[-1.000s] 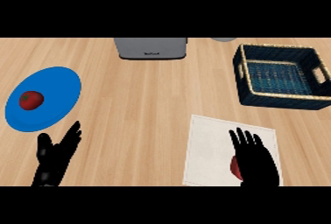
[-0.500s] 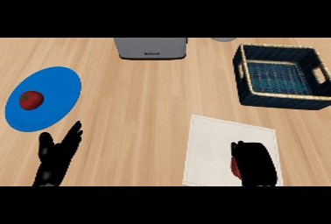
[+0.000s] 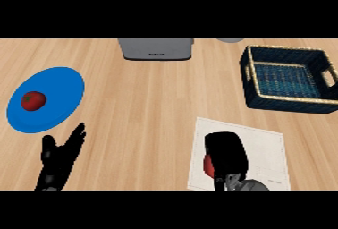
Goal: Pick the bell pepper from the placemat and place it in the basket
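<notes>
Red bell pepper (image 3: 209, 164) shows only as a sliver on the white rectangular placemat (image 3: 264, 152), mostly hidden under the black right hand (image 3: 226, 154), whose fingers curl down over it, apparently gripping it. Dark woven basket (image 3: 290, 77) sits well apart on the wooden worktop (image 3: 152, 103). The left hand (image 3: 59, 156) rests open at lower left, near a blue round plate (image 3: 56, 96) carrying a red tomato (image 3: 33, 100).

wooden counter (image 3: 152, 112), bearing: blue plate (image 3: 56, 112) at left; white placemat (image 3: 260, 152) front right; dark woven basket (image 3: 254, 96) back right; grey appliance (image 3: 156, 49) at back.
</notes>
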Robot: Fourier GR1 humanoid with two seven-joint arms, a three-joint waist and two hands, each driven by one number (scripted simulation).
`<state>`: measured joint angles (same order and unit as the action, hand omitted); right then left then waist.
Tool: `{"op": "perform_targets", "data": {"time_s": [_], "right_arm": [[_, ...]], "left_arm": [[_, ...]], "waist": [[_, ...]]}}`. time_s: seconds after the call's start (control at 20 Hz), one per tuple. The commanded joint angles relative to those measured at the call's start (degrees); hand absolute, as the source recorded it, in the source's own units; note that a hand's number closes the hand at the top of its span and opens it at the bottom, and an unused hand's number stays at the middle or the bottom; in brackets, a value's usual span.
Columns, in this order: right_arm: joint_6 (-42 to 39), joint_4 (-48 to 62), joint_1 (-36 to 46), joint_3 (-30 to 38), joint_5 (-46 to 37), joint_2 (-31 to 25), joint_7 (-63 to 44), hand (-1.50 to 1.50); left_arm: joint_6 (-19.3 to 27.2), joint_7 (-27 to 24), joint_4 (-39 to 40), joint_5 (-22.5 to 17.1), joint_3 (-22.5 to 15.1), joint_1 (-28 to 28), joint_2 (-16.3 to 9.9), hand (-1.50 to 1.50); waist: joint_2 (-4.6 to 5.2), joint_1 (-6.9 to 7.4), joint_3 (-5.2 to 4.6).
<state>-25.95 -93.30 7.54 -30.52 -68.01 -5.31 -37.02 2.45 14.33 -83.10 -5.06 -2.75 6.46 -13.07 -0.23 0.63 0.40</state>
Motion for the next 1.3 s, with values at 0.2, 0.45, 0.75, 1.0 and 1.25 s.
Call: {"op": "perform_targets", "data": {"time_s": [0.2,0.45,0.75,1.0,1.25], "right_arm": [[6.25,-0.94,8.78,-0.17,0.67,5.21,-5.05,1.50],[23.82,-15.27,8.63,6.18,17.42,5.28,-7.72,1.50],[26.57,-22.82,20.23,12.42,17.75,5.30,-15.01,1.50],[17.07,-26.46,32.47,22.82,17.30,3.85,-25.02,1.50],[13.56,-21.12,44.32,32.61,19.75,0.37,-29.05,1.50]], "left_arm": [[-1.95,-0.55,6.45,-0.99,2.67,-0.62,-0.57,0.00],[-0.90,1.42,1.51,-0.16,0.91,1.90,-0.08,0.00],[1.01,1.73,1.42,1.21,-0.45,0.73,2.37,0.00],[0.06,0.59,1.73,1.05,0.65,2.84,1.36,0.00],[-0.70,-0.58,5.14,1.24,2.06,0.31,0.54,0.00]], "waist": [[0.25,-0.57,-0.42],[0.09,-0.37,-0.03],[0.12,-0.55,-0.40],[0.00,-0.68,-0.46],[0.19,-0.59,-0.50]]}}
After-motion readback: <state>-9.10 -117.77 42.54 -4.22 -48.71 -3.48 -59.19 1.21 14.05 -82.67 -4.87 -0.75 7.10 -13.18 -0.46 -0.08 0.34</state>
